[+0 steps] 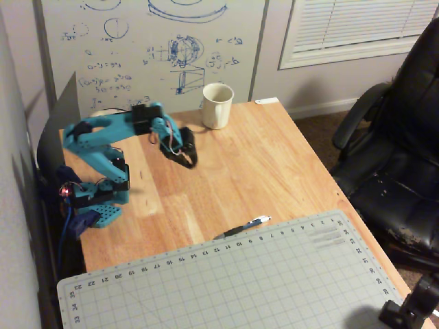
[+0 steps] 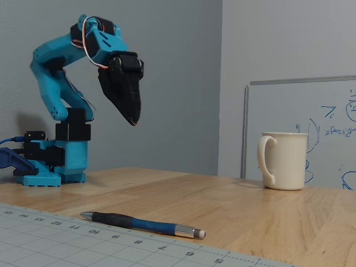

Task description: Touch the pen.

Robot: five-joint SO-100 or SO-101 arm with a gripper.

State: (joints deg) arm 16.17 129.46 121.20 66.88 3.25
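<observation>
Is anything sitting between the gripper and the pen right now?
Nothing visible. The gripper hangs in the air above bare wood, and the pen lies at the cutting mat's edge. The mug stands off at the far side, outside that path.
</observation>
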